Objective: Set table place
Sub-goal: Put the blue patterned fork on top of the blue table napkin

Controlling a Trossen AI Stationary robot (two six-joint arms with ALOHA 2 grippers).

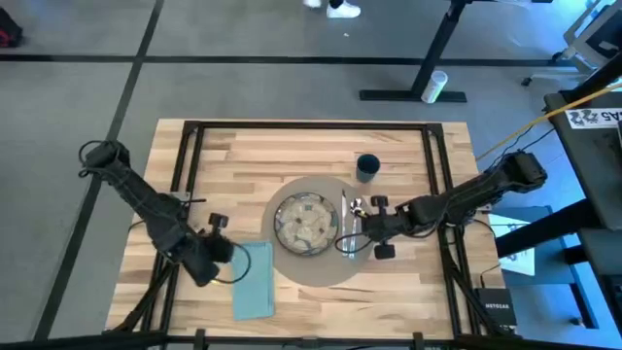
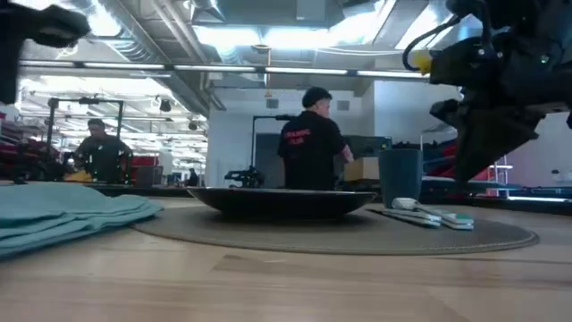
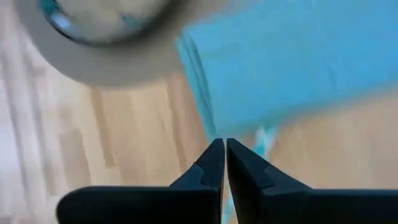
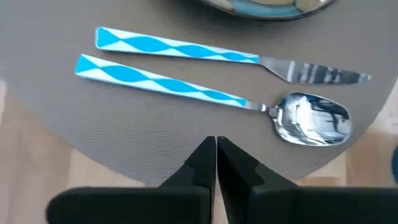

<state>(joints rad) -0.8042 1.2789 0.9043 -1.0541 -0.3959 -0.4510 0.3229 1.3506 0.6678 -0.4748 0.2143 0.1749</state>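
While my two arms reach in from opposite sides of the table (image 1: 224, 156), the place setting sits at the middle of the tabletop: a round grey-brown placemat (image 1: 321, 270) carrying a speckled plate (image 1: 305, 224), with a knife (image 4: 211, 51) and a spoon (image 4: 224, 99) lying side by side on the mat along the plate's right side, apart from each other, their handles patterned in blue and white. A small dark-blue cup (image 1: 367, 167) stands on the wood just beyond the mat's far right edge. A teal napkin (image 1: 253, 280) lies by the mat's left edge, running toward the tabletop's near edge.

My left gripper (image 1: 216, 248) comes in low from the left edge, arm bent at the elbow, and sits at the napkin's left side with its fingers (image 3: 208, 171) pressed together on nothing, tips over the bare wood at the cloth's border.

My right gripper (image 1: 352, 235) stretches in from the right edge, forearm nearly level, and hangs over the mat beside the cutlery; its fingers (image 4: 202, 162) are also closed tight and hold nothing, tips above the mat just short of the spoon.

People stand in the room beyond the table.
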